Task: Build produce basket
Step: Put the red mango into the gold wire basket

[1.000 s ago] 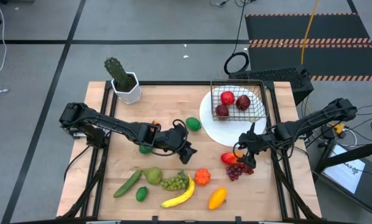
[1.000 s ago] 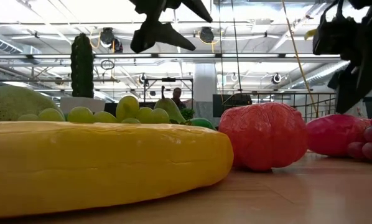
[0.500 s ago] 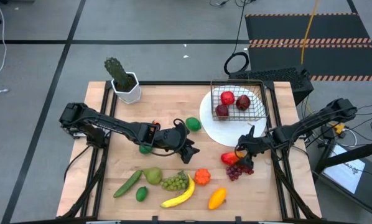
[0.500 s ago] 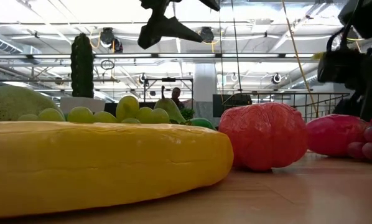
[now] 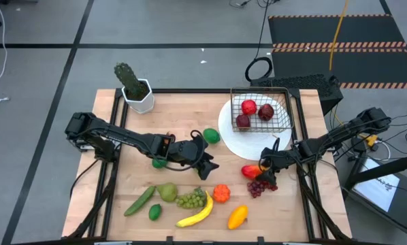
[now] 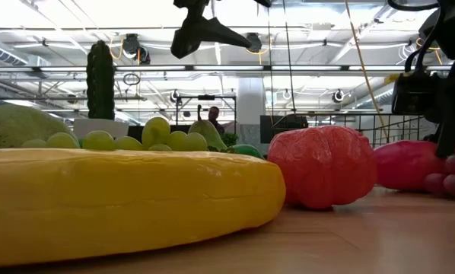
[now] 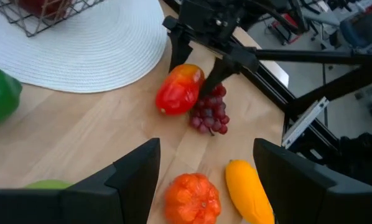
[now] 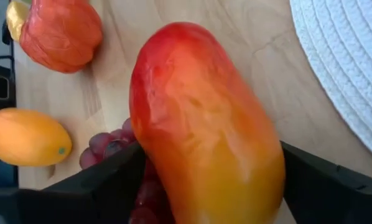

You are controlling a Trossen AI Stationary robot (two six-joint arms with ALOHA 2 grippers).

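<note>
writing: none readable on any object or arm.
right gripper (image 5: 261,170): low at the red-orange mango (image 5: 250,172), fingers spread either side of it, not clamped; mango lies on the table (image 5: 190,129) touching the purple grapes (image 5: 259,186), just off the white plate (image 5: 234,139).
left gripper (image 5: 205,168): hovering mid-table, jaws apart, empty; green lime (image 5: 160,162) under its wrist, another green lime (image 5: 211,135) just beyond.
basket (image 5: 285,114): wire mesh, sits on the plate at the far right, three red apples (image 5: 248,107) inside.
rest of produce: near edge – cucumber (image 5: 139,201), lime (image 5: 155,211), pear (image 5: 167,192), green grapes (image 5: 191,199), banana (image 5: 197,212), pumpkin (image 5: 221,193), yellow mango (image 5: 237,217).
cactus (image 5: 129,80): white pot, far left corner.
change vs 1 s ago: right gripper has dropped from above the mango to around it; left arm has barely shifted; produce and basket unmoved.
</note>
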